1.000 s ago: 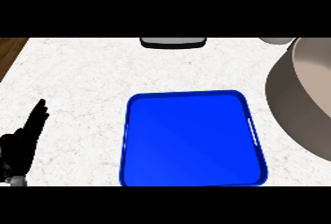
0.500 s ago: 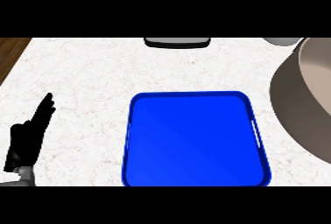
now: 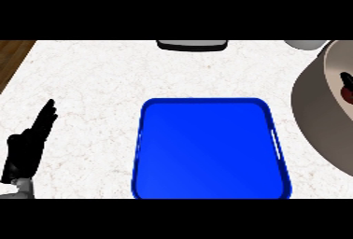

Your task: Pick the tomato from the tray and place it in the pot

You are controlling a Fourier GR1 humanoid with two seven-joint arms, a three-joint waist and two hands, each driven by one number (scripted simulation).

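My left hand [image 3: 26, 148] rests open, fingers straight. Tray [image 3: 210, 147] to its right has nothing on it. View has shifted since a second ago — pot [image 3: 318, 116] interior now shows far right, with something red, likely the tomato [image 3: 347, 92], and dark fingertips [image 3: 345, 78] — right hand's state: can't tell.

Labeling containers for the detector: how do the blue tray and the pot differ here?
The blue tray is a flat rounded rectangle; the pot is round with a tall grey wall. The tray shows nearly whole at the middle; the pot is cut off by the right edge. The tray holds nothing; something red shows inside the pot. Both sit on the speckled counter.
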